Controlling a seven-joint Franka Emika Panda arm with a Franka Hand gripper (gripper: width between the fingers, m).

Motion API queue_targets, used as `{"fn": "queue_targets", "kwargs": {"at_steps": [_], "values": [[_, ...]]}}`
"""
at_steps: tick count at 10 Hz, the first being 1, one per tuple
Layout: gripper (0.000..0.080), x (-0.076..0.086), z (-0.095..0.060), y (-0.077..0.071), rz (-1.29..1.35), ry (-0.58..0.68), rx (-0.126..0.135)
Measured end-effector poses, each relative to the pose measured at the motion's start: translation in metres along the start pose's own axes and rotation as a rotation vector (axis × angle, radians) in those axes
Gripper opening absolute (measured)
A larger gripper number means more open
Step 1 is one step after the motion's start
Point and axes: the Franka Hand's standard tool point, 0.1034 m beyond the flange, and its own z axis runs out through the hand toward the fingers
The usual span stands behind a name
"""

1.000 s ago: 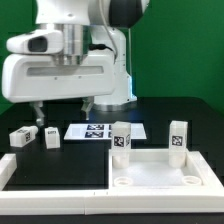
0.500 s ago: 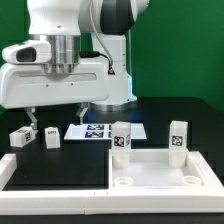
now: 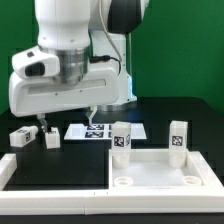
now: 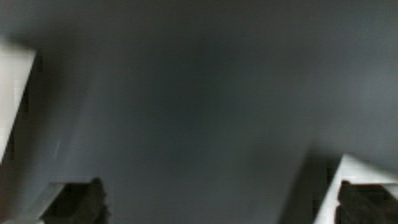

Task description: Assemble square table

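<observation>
Your claw (image 3: pixel 65 120) hangs wide open, empty; the wrist view gives you dark blur, white pieces at the edges and its fingers (image 4: pixel 75 203).

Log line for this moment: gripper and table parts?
gripper: open, empty, hovering | upright legs: two at tabletop | loose legs: two lying, exterior view's left

A robotics lab: green backdrop (image 3: pixel 185 50), black table (image 3: pixel 172 112), tag-printed marker board (image 3: pixel 97 131).

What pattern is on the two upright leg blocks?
Black-and-white square tags; the leg blocks show best in exterior view.
</observation>
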Motion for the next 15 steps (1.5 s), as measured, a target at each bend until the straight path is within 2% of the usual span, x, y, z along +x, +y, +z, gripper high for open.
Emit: {"fn": "queue_targets", "kwargs": {"at_steps": [2, 3, 4, 5, 6, 8, 9, 10, 12, 15], "values": [[0.0649, -0.041, 0.027, -0.008, 0.017, -0.108, 0.051], [0.0649, -0.069, 0.039, -0.015, 0.034, -0.226, 0.113], [0.0649, -0.075, 0.047, -0.02, 0.016, -0.269, 0.101], [0.0649, -0.079, 0.048, -0.025, 0.01, -0.313, 0.112], [0.0649, -0.082, 0.048, -0.029, 0.003, -0.423, 0.133], [0.0649, -0.075, 0.053, -0.03, -0.014, -0.532, 0.152], [0.0649, -0.075, 0.057, -0.016, -0.014, -0.543, 0.134], [0.0649, -0.081, 0.057, -0.004, -0.022, -0.566, 0.096], [0.0649, -0.087, 0.067, 0.002, -0.011, -0.58, 0.096], [0.0649, -0.087, 0.067, 0.001, -0.015, -0.581, 0.096]]}}
